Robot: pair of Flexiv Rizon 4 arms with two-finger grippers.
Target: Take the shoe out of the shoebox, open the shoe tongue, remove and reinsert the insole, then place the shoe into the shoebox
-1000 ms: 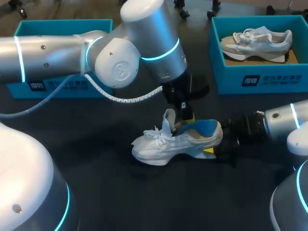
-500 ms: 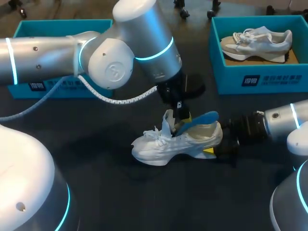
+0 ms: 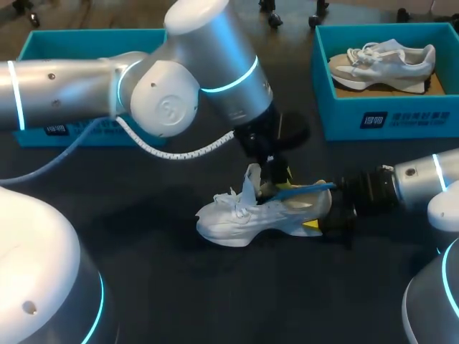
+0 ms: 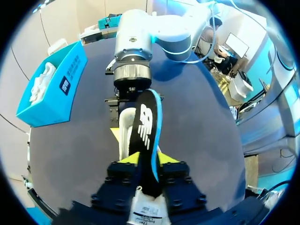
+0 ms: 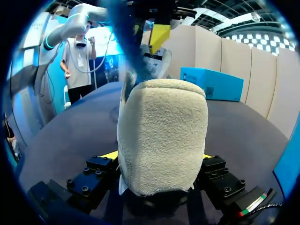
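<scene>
A white sneaker (image 3: 247,215) lies on the dark table, toe to the left, its tongue raised. My right gripper (image 3: 323,221) is shut on the heel; in the right wrist view the grey heel (image 5: 161,136) fills the gap between both fingers of that gripper (image 5: 159,157). My left gripper (image 3: 276,175) hangs over the shoe's mouth, shut on the front end of the blue insole (image 3: 305,188). The insole reaches back over the heel, low above the opening. In the left wrist view the insole (image 4: 147,126), black top side showing, sits between the yellow tips of the gripper (image 4: 147,161), above the shoe (image 4: 124,136).
A teal shoebox (image 3: 387,118) at the back right holds another pale sneaker (image 3: 384,64). A second teal box (image 3: 93,43) stands at the back left, mostly behind my left arm. Bare dark table lies in front of the shoe.
The insole's rear end rose out of the shoe half a second ago, then dropped lower and flatter over the heel. My left arm shifted slightly. The right arm held still.
</scene>
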